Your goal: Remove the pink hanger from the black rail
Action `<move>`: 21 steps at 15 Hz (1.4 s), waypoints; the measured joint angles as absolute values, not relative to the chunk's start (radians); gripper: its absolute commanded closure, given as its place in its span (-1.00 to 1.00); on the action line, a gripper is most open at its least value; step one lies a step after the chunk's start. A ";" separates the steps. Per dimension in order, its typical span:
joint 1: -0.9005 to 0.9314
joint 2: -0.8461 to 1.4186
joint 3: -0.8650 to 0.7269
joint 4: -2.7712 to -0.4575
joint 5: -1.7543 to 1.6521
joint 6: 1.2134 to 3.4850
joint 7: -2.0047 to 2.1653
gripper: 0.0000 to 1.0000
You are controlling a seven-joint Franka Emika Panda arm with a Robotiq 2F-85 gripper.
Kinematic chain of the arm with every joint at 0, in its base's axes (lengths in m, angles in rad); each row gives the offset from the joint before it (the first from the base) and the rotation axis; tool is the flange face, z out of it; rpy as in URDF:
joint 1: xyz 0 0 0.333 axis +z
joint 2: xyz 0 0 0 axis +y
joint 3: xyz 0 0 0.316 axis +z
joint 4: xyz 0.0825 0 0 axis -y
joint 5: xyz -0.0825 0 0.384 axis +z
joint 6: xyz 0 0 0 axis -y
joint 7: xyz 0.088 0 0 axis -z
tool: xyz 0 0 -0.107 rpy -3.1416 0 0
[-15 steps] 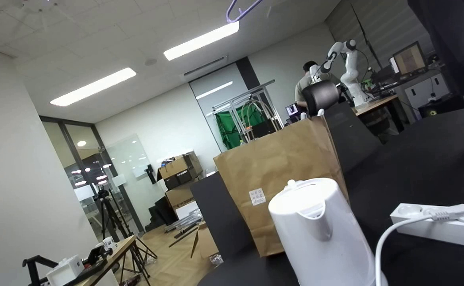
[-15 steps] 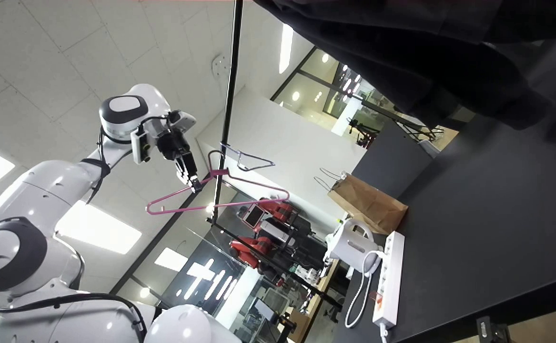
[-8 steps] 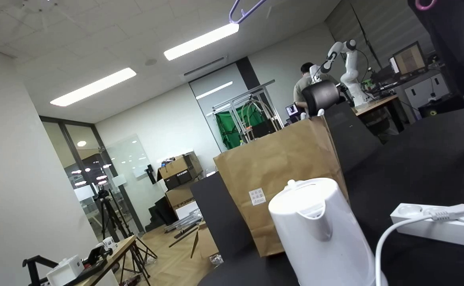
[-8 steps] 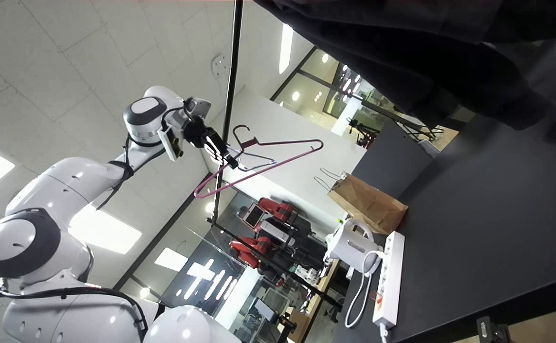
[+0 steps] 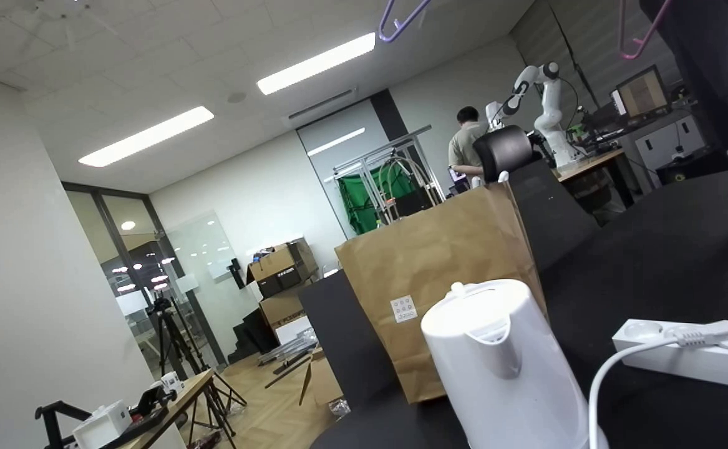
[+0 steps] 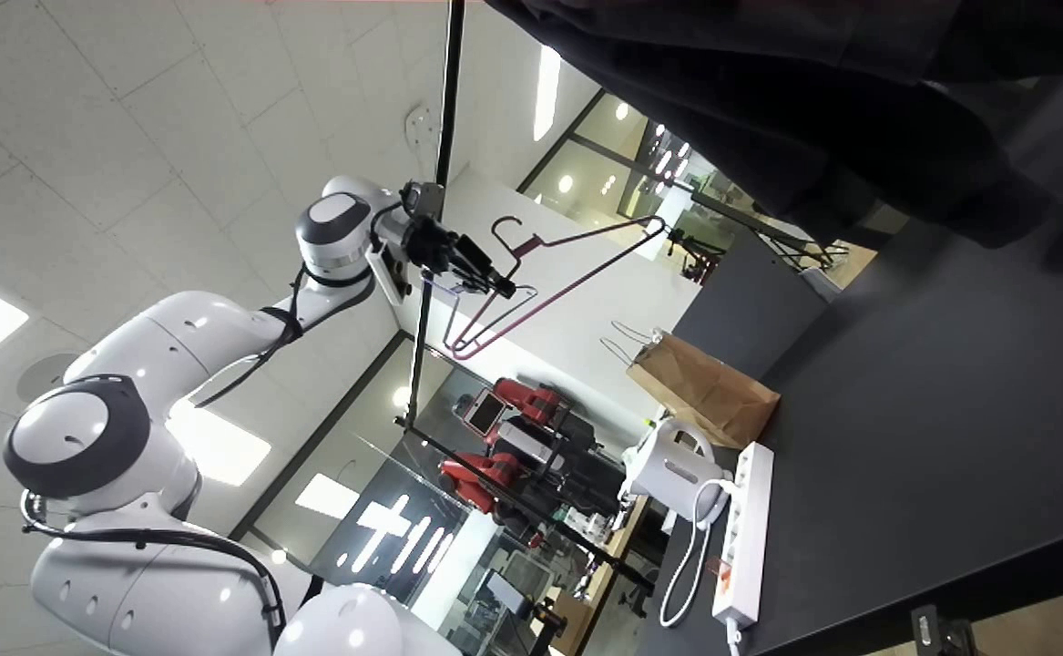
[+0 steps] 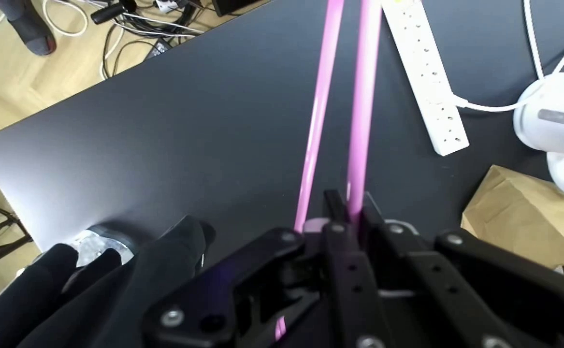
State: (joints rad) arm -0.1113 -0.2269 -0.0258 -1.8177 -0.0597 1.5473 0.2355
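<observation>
The pink hanger (image 6: 527, 246) is held in the air, and its hook shows to the right of the black rail (image 6: 448, 100) in an exterior view, apart from it in the picture. My gripper (image 6: 501, 289) is shut on one sloping arm of the hanger. In the wrist view the pink bar of the hanger (image 7: 364, 96) runs between the fingertips of the gripper (image 7: 352, 198), and a second pink bar lies to its left. In an exterior view only a lower corner of the hanger (image 5: 631, 56) shows at the top right.
A purple hanger (image 5: 388, 38) hangs nearby at the top. On the black table (image 7: 190, 145) stand a white kettle (image 6: 677, 474), a brown paper bag (image 6: 704, 383) and a white power strip (image 6: 745, 538) with a cable. Dark fabric (image 6: 768, 100) fills the upper right.
My gripper and the pink hanger have moved down, and to the right in an exterior view, the hook passing from the rail to beside it. The purple hanger has shifted a little.
</observation>
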 measured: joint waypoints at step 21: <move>-0.119 -0.259 -0.049 -1.930 -0.064 1.559 0.235 0.96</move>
State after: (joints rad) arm -0.1194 -0.2590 -0.0486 -1.9304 -0.0644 1.5587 0.2348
